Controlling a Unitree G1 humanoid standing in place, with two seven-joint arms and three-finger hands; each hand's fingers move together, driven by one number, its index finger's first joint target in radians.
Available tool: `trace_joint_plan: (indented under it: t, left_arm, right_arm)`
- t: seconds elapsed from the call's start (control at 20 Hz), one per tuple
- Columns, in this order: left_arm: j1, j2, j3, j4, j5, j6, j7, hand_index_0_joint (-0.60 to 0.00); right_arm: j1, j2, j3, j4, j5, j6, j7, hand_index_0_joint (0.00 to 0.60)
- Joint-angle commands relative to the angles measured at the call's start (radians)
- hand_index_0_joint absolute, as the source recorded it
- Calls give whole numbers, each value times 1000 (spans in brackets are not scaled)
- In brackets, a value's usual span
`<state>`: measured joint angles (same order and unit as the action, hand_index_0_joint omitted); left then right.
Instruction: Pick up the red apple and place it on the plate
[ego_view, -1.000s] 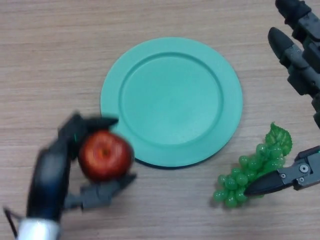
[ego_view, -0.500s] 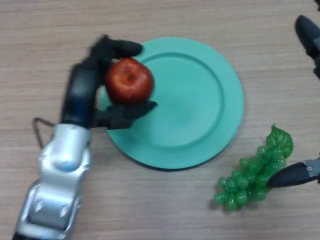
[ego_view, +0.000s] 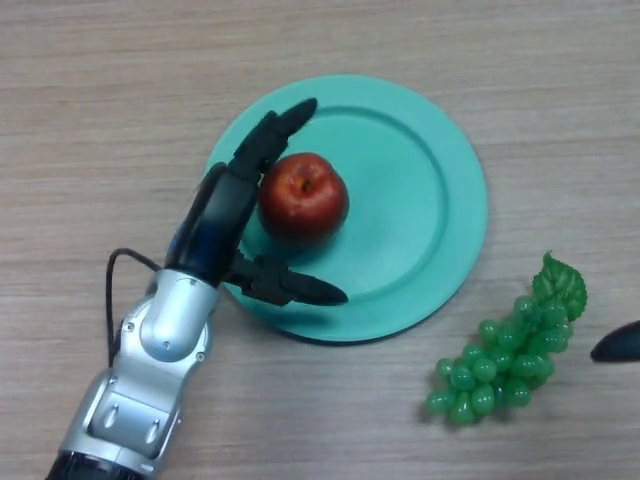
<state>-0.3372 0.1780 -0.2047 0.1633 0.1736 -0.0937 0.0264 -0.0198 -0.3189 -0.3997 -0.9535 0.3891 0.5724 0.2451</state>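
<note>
Apple (ego_view: 304, 196), red, stem dimple up, now sits on the green plate (ego_view: 430, 180), left-of-centre in the well, w/ the left hand (ego_view: 222, 212) right beside it on its left. Fingers (ego_view: 272, 135) are stretched out nearly straight along the apple's upper-left flank and the thumb (ego_view: 295, 288) points away below it, so the hand reads as spread wide w/ nothing clamped; whether the palm side is touching the fruit's skin or just off it I can't quite tell from above. Key relation for the next move: apple lies to the right of the palm, toward plate centre, in the gap btwn fingers and thumb, so a pull-back toward the lower left should clear it w/o a nudge. Apple is round, no real long axis. Right hand (ego_view: 618, 345) shows only as a dark tip at the far right edge, just past the green grapes (ego_view: 500, 355), well apart from the plate; its finger state can't be read. Vs. half a sec ago: then the fingers were curled round the apple over the plate's left rim; now it's further in, lower, resting on the plate, and the grip has let go. Placement looks done; retreat remains.
</note>
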Motion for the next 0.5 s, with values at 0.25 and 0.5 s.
trace_joint_plan:
  t: [0.25, 0.5]
  left_arm:
    - [84, 12, 87, -412, 1, 147, -62, 0]
    - [153, 44, 199, -694, 62, 165, -61, 0]
  right_arm:
    - [25, 5, -28, -50, -16, -192, -2, 0]
    - [42, 22, 0, -85, -34, -184, -8, 0]
